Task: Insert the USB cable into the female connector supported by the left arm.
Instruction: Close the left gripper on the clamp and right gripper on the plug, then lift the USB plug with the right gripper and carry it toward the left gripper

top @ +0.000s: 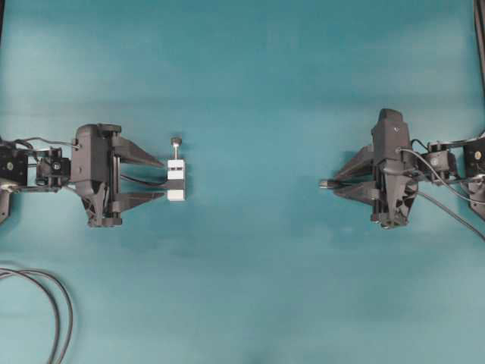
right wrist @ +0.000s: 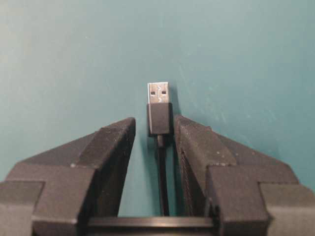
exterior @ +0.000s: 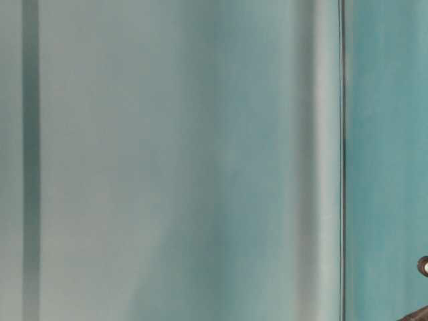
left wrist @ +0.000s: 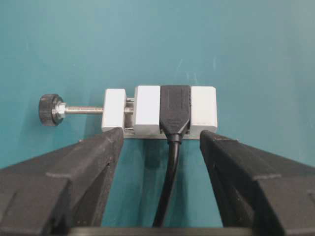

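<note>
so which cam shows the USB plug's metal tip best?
Right wrist view: the USB cable plug fills centre frame between the right hand's fingers, silvery tip facing up. Overhead shows only a tiny silvery stub. Left wrist and table-level views don't show it.

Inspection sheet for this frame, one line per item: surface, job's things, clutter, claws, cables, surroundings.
Surface: teal mat, bare in the middle.
Job's things: female connector, a white clamp block with a screw knob, is at the left claw's fingertips; USB cable plug points its silvery tip toward it, far apart.
Clutter: nothing seen.
Claws: left claw open, fingers either side of the connector's near end, contact unclear; right claw partly closed around the plug, gap visible on the left side only.
Cables: black looped cables at the lower left.
Surroundings: table-level view shows blurred teal, a thin dark vertical line and a bit of dark robot part at the lower right.
</note>
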You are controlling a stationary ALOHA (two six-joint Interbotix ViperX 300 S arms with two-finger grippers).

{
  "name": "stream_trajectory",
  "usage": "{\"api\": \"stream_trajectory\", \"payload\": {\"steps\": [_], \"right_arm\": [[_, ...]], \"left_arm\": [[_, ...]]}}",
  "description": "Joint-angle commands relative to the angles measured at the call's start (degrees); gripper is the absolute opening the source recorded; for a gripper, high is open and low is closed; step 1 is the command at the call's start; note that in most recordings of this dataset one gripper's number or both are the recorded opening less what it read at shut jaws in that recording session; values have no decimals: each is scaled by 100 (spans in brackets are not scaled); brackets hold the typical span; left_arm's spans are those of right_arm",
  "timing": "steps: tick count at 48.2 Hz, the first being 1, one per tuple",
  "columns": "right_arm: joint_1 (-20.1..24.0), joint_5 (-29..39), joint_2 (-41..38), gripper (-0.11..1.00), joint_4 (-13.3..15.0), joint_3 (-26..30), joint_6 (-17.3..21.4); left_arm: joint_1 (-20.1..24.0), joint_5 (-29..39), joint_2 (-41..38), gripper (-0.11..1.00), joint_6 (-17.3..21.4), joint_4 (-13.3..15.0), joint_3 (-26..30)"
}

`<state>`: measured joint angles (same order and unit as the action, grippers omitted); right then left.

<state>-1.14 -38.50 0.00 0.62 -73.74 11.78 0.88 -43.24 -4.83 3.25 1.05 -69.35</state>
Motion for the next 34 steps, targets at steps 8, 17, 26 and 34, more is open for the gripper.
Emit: {"api": "stream_trajectory", "payload": {"steps": [8, 17, 26, 34], "right_arm": [[44, -141, -387, 40, 9, 229, 0], [97, -185, -466, 39, 0, 211, 9], [114, -167, -404, 39, 9, 158, 0], [114, -158, -316, 33, 9, 141, -18]], "left_arm": [[18, -26, 35, 76, 9, 18, 35], [18, -18, 35, 76, 0, 18, 9], [18, -18, 26, 76, 9, 18, 9], [18, -18, 35, 76, 9, 18, 9]]}}
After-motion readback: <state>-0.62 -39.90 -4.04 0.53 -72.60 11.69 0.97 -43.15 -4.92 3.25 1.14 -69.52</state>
